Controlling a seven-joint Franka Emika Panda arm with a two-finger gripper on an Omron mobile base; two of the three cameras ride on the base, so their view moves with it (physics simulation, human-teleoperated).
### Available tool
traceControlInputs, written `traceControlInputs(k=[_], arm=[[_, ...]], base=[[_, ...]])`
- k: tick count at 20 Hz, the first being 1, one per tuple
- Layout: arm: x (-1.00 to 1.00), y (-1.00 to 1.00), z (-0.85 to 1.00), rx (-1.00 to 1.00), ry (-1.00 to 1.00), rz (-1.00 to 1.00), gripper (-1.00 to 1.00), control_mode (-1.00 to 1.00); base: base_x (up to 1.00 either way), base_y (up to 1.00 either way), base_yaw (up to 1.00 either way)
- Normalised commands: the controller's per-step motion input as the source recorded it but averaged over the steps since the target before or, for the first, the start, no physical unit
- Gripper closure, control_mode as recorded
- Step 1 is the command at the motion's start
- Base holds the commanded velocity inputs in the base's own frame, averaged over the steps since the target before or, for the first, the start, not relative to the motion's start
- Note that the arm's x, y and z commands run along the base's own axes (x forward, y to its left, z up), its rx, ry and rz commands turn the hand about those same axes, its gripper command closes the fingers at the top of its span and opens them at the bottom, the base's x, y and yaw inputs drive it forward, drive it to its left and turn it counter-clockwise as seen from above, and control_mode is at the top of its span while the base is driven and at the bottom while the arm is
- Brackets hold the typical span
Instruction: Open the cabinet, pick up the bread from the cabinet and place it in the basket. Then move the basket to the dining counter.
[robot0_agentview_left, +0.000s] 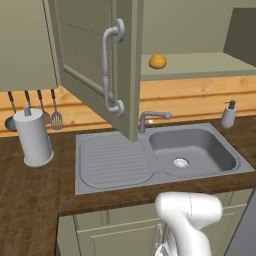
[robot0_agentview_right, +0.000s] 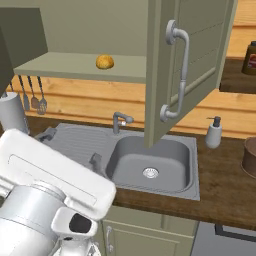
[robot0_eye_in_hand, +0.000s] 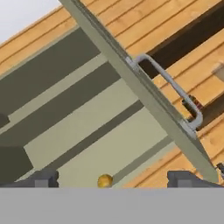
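Observation:
The olive-grey cabinet (robot0_agentview_left: 95, 60) above the sink stands open, both doors swung out; one door with its curved grey handle (robot0_agentview_right: 177, 75) hangs over the sink. The bread (robot0_agentview_left: 157, 61), a small golden bun, lies alone on the cabinet shelf (robot0_agentview_right: 60, 65) and shows low in the hand view (robot0_eye_in_hand: 104, 180). My gripper (robot0_eye_in_hand: 113, 181) is open and empty, pointed up at the shelf from well below the bread. The brown basket (robot0_agentview_right: 250, 157) stands on the counter at the far right edge. The dark wall shelf (robot0_agentview_right: 232, 80) lies behind the right door.
A grey sink (robot0_agentview_left: 160, 155) with a faucet (robot0_agentview_left: 150, 117) is set in the wood counter under the cabinet. A soap dispenser (robot0_agentview_left: 228, 115) stands to its right, a paper towel roll (robot0_agentview_left: 32, 137) and hanging utensils (robot0_agentview_left: 40, 107) to its left.

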Motion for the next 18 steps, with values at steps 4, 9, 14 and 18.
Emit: traceControlInputs(k=[4,9,14,18], arm=[[0.78,1.00,0.00,-0.45,0.17,0.00,-1.00,-1.00],[0.43,1.00,0.01,-0.46,0.05,0.00,-1.00,-1.00],[0.51,0.28,0.11,-0.24,0.15,-0.03,-1.00,-1.00],[0.76,0.00,0.05,-0.04,0.32,0.00,-1.00,-1.00]], base=[[0.00,0.00,0.00],[0.00,0.00,0.00],[0.00,0.00,0.00],[0.00,0.00,0.00]])
